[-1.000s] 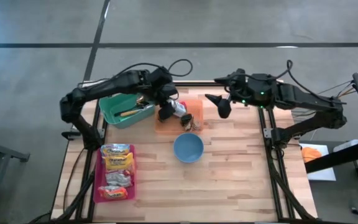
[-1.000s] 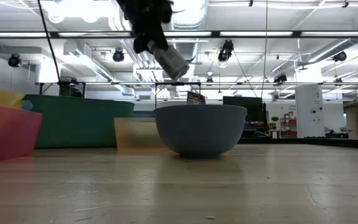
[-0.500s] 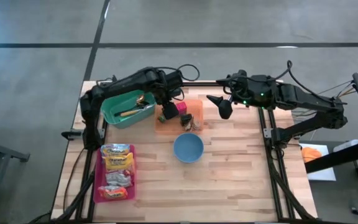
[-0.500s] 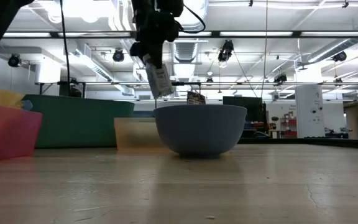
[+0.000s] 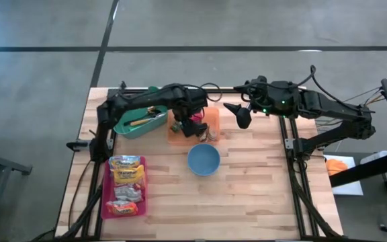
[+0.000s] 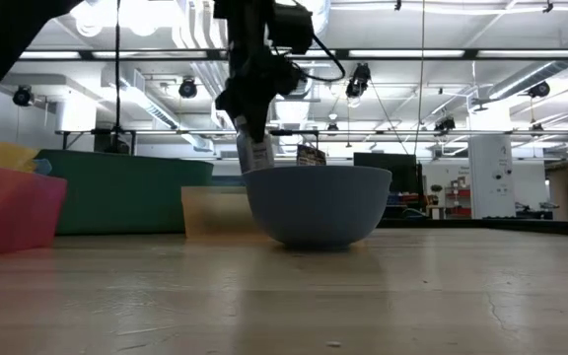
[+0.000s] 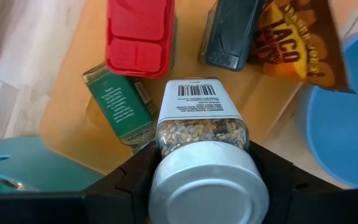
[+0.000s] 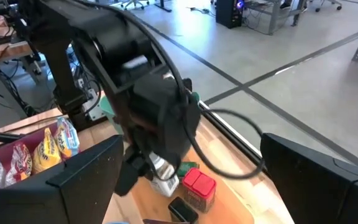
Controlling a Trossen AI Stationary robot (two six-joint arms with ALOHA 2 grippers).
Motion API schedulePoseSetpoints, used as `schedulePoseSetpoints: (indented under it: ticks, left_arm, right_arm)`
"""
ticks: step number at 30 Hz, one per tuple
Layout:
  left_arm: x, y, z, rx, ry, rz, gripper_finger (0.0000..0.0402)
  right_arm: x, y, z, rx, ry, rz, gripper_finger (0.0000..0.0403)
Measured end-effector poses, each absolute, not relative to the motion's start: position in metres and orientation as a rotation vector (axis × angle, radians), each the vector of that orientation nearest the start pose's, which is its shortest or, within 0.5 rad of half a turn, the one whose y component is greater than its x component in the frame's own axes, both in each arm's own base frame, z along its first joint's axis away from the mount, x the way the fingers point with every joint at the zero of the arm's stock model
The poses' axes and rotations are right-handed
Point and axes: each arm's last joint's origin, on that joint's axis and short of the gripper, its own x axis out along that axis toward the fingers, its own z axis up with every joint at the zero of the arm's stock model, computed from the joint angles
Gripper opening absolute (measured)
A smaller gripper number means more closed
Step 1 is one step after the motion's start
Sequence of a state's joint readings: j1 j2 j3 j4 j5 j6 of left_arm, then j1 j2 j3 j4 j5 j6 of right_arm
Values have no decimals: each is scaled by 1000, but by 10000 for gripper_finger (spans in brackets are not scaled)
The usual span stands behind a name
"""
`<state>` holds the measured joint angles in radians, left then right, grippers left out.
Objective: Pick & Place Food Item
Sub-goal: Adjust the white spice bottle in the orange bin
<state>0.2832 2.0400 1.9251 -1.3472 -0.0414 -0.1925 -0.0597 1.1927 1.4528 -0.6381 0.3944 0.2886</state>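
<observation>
Left tool [image 7: 201,180] is gripping the seed jar [image 7: 202,127] by its silver-capped end, hanging over the orange tray [image 5: 211,119]. Jar's long axis is pointing straight down at the tray, barcode end first, into the gap between the red-lid jar [image 7: 138,36], green jar [image 7: 118,104] and dark jar [image 7: 229,32]. Blue bowl [image 5: 203,160] is sitting just beside the tray. Right tool [image 5: 240,115] is waiting near the tray's far side, fingers spread wide, holding nothing; left arm is clearly nearer.
</observation>
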Motion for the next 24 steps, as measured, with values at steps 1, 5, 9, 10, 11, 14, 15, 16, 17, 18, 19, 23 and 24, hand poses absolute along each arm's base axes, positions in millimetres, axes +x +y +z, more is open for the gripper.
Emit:
schedulePoseSetpoints:
  ticks: [1,5,9,10,11,14,15,16,17,18,19,23,24]
  left_arm:
    - [385,113,271,-332,1439,404,187]
    - [390,112,262,-329,1461,399,187]
    - [395,112,249,-328,1490,397,187]
    - [396,112,248,-327,1493,396,187]
    - [397,111,245,-326,1499,395,187]
    - [402,109,238,-321,1509,389,187]
    - [403,108,236,-319,1515,387,187]
    - [403,108,234,-318,1520,385,187]
    - [405,107,231,-315,1524,383,187]
    - [405,106,231,-314,1524,381,187]
    - [405,105,230,-312,1526,378,187]
    - [408,102,221,-305,1504,372,187]
    - [408,101,220,-304,1513,371,187]
  right_arm:
    - [231,-25,435,217,308,-499,376]
    - [231,-25,435,217,308,-498,376]
    - [231,-25,435,218,309,-498,376]
    - [231,-25,435,218,309,-498,376]
    - [231,-25,435,218,309,-498,376]
    - [231,-25,435,218,309,-497,376]
    - [231,-25,435,218,309,-498,376]
    - [231,-25,435,218,309,-497,376]
    - [231,-25,435,217,310,-497,376]
    - [231,-25,435,217,310,-497,376]
    - [231,-25,435,217,310,-497,376]
    - [231,-25,435,217,310,-497,376]
    - [231,-25,435,217,310,-497,376]
